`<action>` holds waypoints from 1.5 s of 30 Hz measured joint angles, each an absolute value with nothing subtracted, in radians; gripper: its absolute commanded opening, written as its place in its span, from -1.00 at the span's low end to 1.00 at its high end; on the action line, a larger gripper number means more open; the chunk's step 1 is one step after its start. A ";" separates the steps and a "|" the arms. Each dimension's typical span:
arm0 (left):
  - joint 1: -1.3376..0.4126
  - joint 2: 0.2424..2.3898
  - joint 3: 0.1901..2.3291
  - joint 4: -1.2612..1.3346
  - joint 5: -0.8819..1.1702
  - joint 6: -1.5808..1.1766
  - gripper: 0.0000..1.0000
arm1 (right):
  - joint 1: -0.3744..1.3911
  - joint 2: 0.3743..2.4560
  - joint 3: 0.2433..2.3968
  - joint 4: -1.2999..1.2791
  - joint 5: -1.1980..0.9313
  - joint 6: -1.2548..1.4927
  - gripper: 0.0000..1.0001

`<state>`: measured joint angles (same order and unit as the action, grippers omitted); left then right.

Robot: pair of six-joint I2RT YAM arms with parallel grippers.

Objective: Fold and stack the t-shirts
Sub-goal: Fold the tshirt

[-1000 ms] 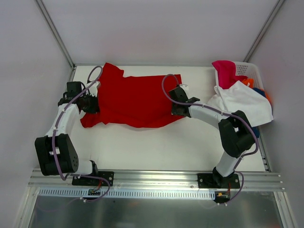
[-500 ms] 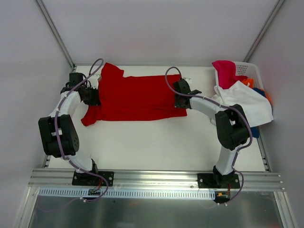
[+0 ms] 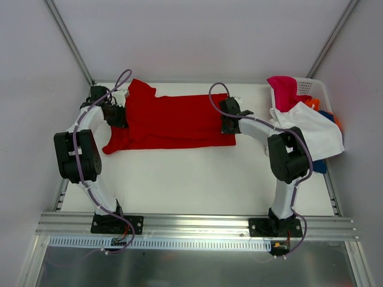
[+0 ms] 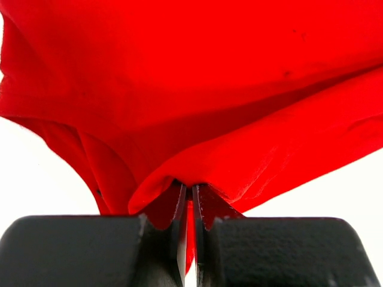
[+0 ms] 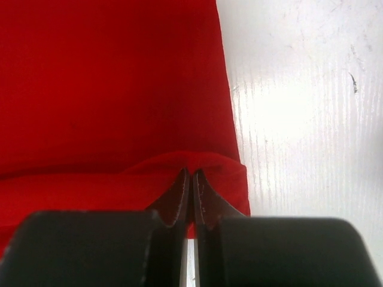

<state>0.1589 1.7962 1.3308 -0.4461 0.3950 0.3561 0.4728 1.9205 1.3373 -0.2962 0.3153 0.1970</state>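
This is looking like a robotics lab test cell: plain white panels (image 3: 197,36) are enclosing a white desk (image 3: 197,179) on three sides, aluminium struts (image 3: 70,42) are rising from its far corners, and two cabled arms (image 3: 75,156) are sitting bolted to a slotted metal rail (image 3: 197,226) running along the desk's near edge.

Left pincer (image 4: 190,189) and right pincer (image 5: 190,174) both pinched closed, far forward.
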 measured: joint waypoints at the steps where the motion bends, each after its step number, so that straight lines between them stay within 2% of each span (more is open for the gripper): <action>1: 0.159 1.808 1.337 -0.447 0.395 0.356 -1.00 | 0.473 1.927 1.341 -0.296 0.315 0.197 -0.99; 26: 0.159 2.008 1.478 -0.448 0.393 0.379 -1.00 | 0.468 2.009 1.399 -0.297 0.355 0.173 -0.99; 36: 0.159 2.029 1.500 -0.447 0.406 0.381 -1.00 | 0.432 2.045 1.525 -0.300 0.355 0.169 -0.99; 37: 0.159 2.029 1.501 -0.446 0.410 0.381 -1.00 | 0.429 2.052 1.539 -0.300 0.351 0.170 -0.91; 38: 0.159 2.029 1.501 -0.447 0.411 0.382 -1.00 | 0.426 2.060 1.556 -0.303 0.347 0.170 -0.65; 39: 0.159 2.030 1.501 -0.447 0.411 0.382 -1.00 | 0.424 2.071 1.575 -0.303 0.343 0.174 -0.20; 40: 0.159 2.029 1.501 -0.447 0.411 0.382 -1.00 | 0.422 2.083 1.593 -0.303 0.338 0.181 0.63; 41: 0.159 2.029 1.501 -0.446 0.412 0.382 -1.00 | 0.420 2.094 1.611 -0.303 0.334 0.185 0.97; 45: 0.159 2.029 1.501 -0.446 0.412 0.383 -1.00 | 0.410 2.138 1.670 -0.305 0.318 0.184 0.99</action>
<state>0.1589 2.0293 1.5005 -0.4461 0.4122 0.3828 0.4095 2.1384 1.6695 -0.3054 0.3176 0.1837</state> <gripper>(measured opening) 0.014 0.989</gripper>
